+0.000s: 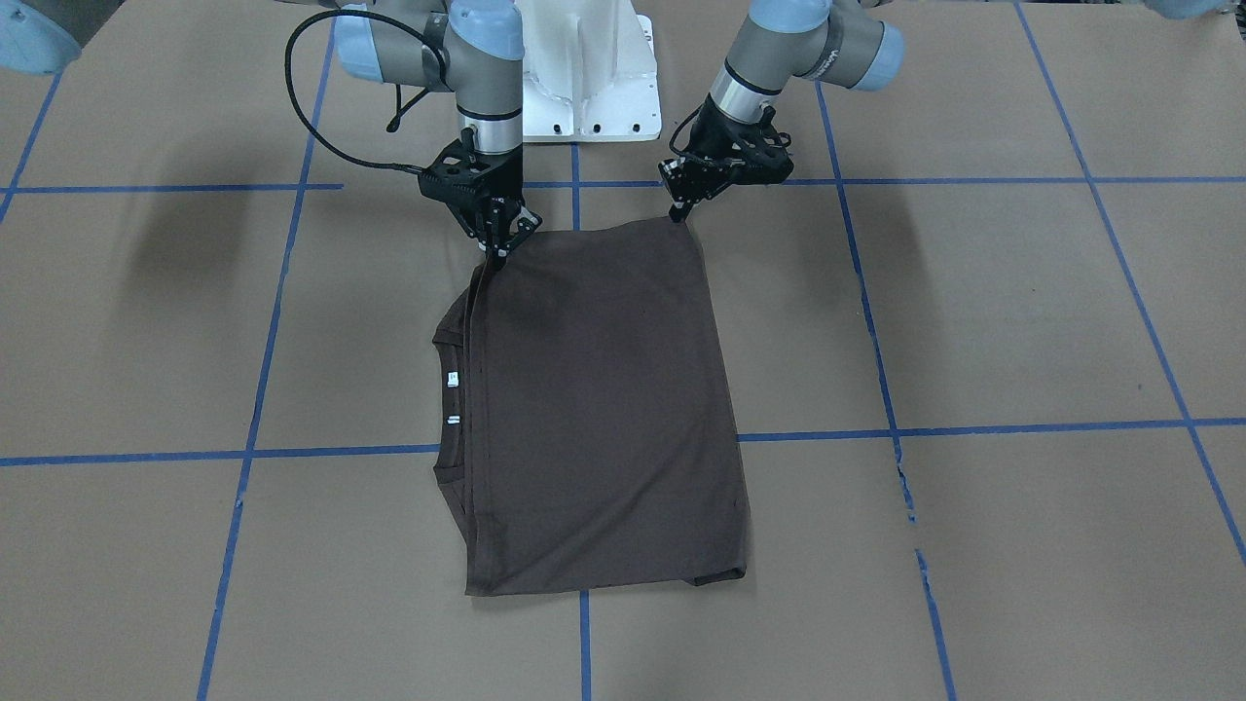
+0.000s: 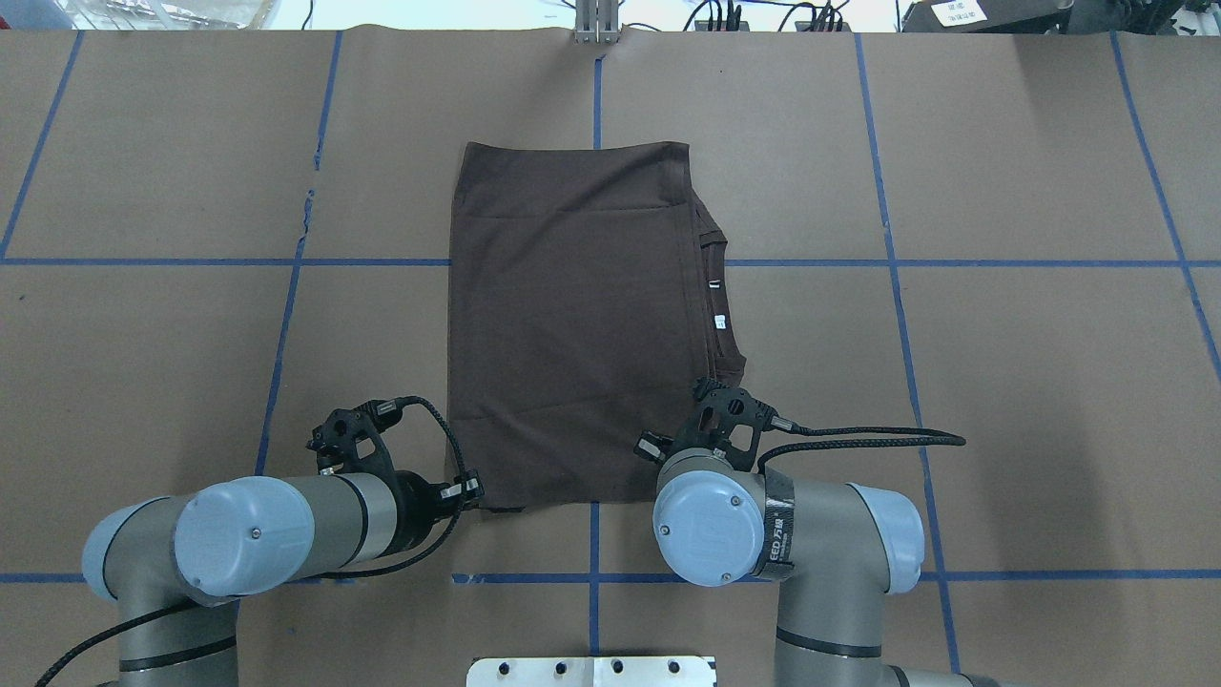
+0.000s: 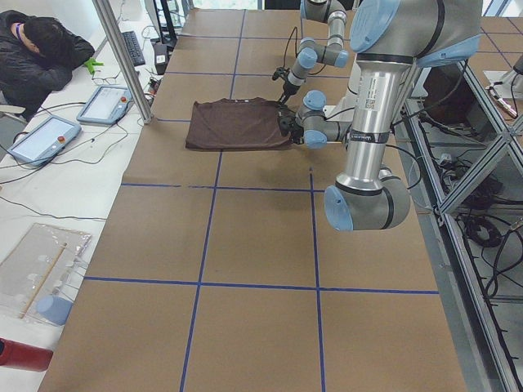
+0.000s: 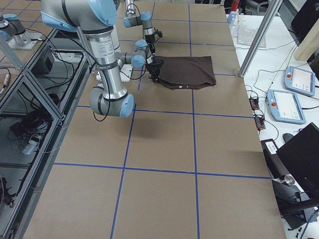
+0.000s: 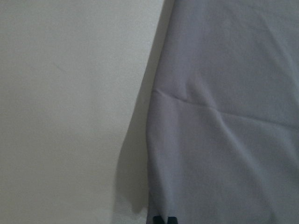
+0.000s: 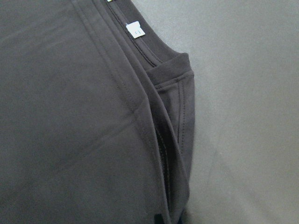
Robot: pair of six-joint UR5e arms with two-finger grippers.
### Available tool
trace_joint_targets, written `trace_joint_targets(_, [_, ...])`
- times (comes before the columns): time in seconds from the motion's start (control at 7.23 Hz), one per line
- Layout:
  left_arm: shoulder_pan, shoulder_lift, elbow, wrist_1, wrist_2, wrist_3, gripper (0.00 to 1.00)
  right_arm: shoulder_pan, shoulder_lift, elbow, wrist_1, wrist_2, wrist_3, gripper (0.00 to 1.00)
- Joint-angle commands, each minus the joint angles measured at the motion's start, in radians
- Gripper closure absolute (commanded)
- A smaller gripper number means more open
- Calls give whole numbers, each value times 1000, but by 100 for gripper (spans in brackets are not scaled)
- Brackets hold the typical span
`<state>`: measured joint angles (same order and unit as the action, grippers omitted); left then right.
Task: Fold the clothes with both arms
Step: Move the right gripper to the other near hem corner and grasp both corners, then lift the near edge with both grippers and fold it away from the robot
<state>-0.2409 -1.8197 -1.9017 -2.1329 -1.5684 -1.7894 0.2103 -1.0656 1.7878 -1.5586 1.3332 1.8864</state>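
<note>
The dark grey-brown T-shirt (image 1: pixel 604 409) lies folded into a rectangle on the brown table. Its ribbed collar (image 1: pixel 450 341) and white neck tags (image 1: pixel 453 380) peek out along one side. My left gripper (image 1: pixel 681 212) is shut on the shirt's corner nearest the robot, seen in the overhead view at the shirt's (image 2: pixel 572 324) lower left, where that gripper (image 2: pixel 474 492) shows. My right gripper (image 1: pixel 497 255) is shut on the other near corner, on the collar side, and the layered edge rises slightly to it. Its wrist view shows pinched fabric folds (image 6: pixel 173 140) and a tag (image 6: pixel 135 30). In the left wrist view the cloth (image 5: pixel 224 116) is creased.
Blue tape lines (image 1: pixel 584 195) grid the paper-covered table. The white pedestal (image 1: pixel 589 88) stands just behind the grippers. A person (image 3: pixel 41 49) sits at a side bench with teach pendants (image 3: pixel 106 102). A metal post (image 4: pixel 259 35) stands at the table's far edge.
</note>
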Motion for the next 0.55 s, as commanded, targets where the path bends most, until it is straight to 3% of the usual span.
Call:
trace_joint_targets(0.0, [-1,11,-70,10,-12,8,100,4,-1,53,-1,1,-4,100])
trace_joint_targets(0.41, [2,6,-313,238,-47,4,100,-24,-13,281,-157,3,2,100])
